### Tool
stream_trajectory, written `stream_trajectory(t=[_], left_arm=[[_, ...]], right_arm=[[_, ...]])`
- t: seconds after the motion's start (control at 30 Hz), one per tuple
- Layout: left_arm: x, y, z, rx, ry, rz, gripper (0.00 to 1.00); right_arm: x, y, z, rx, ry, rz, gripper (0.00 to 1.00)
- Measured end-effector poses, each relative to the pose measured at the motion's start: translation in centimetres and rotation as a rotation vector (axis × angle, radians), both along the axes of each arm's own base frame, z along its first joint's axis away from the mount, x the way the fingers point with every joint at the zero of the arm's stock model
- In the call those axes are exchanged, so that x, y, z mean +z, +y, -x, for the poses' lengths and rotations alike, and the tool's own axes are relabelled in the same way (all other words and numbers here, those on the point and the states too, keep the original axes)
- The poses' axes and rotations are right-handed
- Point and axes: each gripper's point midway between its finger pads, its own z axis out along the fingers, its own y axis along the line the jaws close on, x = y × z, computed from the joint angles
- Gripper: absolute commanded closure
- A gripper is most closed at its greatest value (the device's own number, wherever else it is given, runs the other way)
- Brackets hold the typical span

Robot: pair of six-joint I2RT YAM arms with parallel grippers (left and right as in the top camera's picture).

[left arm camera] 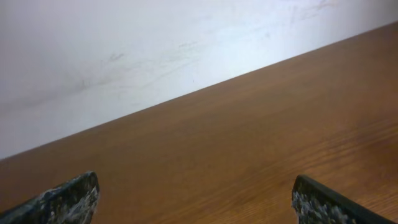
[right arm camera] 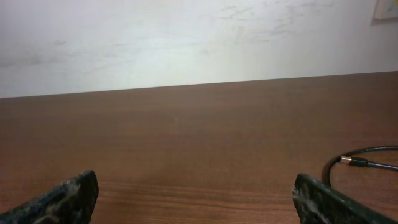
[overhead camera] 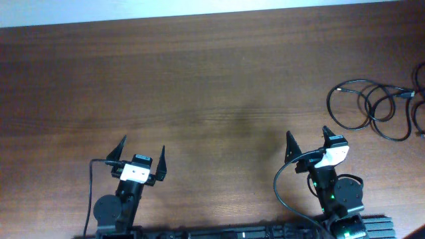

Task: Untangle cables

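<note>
A brown wood-grain table (overhead camera: 199, 79) with a soft sheen meets a scuffed white wall (right arm camera: 186, 37). Thin black cables (overhead camera: 372, 106) lie in loose overlapping loops at the overhead view's right edge. Along the bottom, the left gripper (overhead camera: 143, 143) and right gripper (overhead camera: 306, 131) spread their dark pointed fingers wide, holding nothing.

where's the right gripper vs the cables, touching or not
Apart. The overhead view shows bare table between the open right gripper and the cables, which lie further out to its right.
</note>
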Motion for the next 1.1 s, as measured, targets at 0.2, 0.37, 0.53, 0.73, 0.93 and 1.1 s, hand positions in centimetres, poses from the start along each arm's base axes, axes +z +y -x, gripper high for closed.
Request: stream_trajectory(t=[0.2,0.37,0.53,0.73,0.93,1.1], left_arm=[[0.0,0.0,0.0,0.005,0.019,0.078,0.00],[0.0,0.0,0.0,0.005,0.021,0.088,0.01],[0.0,0.0,0.0,0.005,0.022,0.090,0.01],[0.0,0.5,-0.1,0.033,0.022,0.090,0.01],[-0.4,2.7,-0.4,0.172,0.047,0.180,0.01],[-0.5,3.5,-0.5,0.219,0.050,0.207,0.01]], right_arm=[[0.0,0.0,0.0,0.000,0.000,0.003,0.01],[0.0,0.0,0.0,0.000,0.000,0.002,0.01],[0.0,0.0,0.0,0.000,0.000,0.003,0.01],[0.0,0.0,0.0,0.000,-0.001,0.006,0.01],[0.0,0.0,0.0,0.000,-0.001,0.006,0.01],[0.0,0.0,0.0,0.000,0.000,0.006,0.01]])
